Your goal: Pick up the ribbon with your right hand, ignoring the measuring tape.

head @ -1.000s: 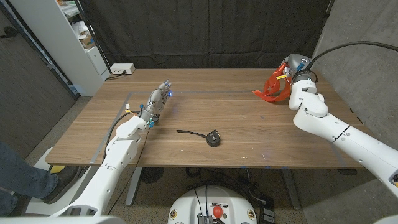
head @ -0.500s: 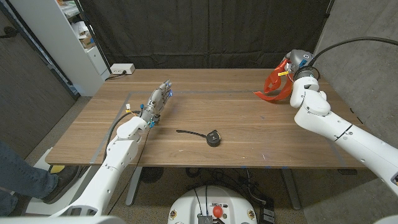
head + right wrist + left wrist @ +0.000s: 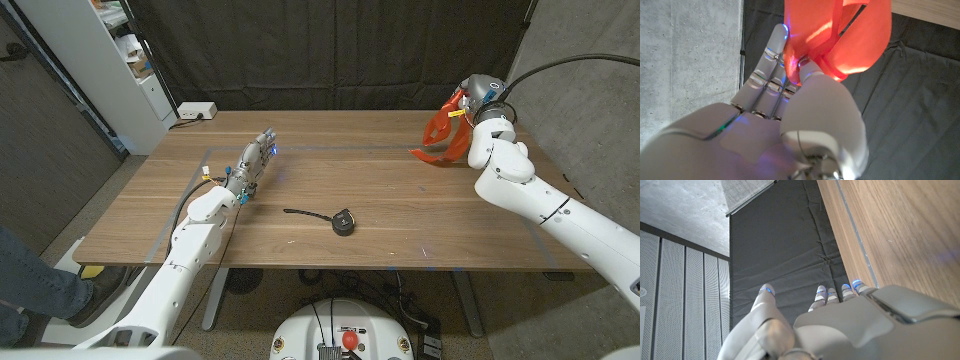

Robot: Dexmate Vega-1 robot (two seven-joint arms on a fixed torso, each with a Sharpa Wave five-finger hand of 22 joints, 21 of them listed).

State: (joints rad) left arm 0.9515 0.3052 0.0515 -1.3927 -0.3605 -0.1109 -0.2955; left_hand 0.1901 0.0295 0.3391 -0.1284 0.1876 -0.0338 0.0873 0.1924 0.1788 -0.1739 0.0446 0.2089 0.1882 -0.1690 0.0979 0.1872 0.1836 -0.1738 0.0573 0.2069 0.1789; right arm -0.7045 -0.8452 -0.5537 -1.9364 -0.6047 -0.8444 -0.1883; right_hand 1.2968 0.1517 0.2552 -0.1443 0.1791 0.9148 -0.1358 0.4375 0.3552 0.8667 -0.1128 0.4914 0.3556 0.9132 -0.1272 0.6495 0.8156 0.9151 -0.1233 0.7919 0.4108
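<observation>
While the right robot hand (image 3: 470, 108) pinches the ribbon (image 3: 440, 138) above the worktop's (image 3: 400, 210) far right corner, its loose loops could slip free. Left robot hand (image 3: 252, 163) waits, fingers apart, holding nothing.

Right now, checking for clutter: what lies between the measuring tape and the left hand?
Only bare wooden table separates the measuring tape from the left hand, in the head view.

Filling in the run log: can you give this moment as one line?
right robot hand: holds red ribbon lifted over far right of table | left robot hand: idle, empty | measuring tape: untouched, near front edge
</observation>
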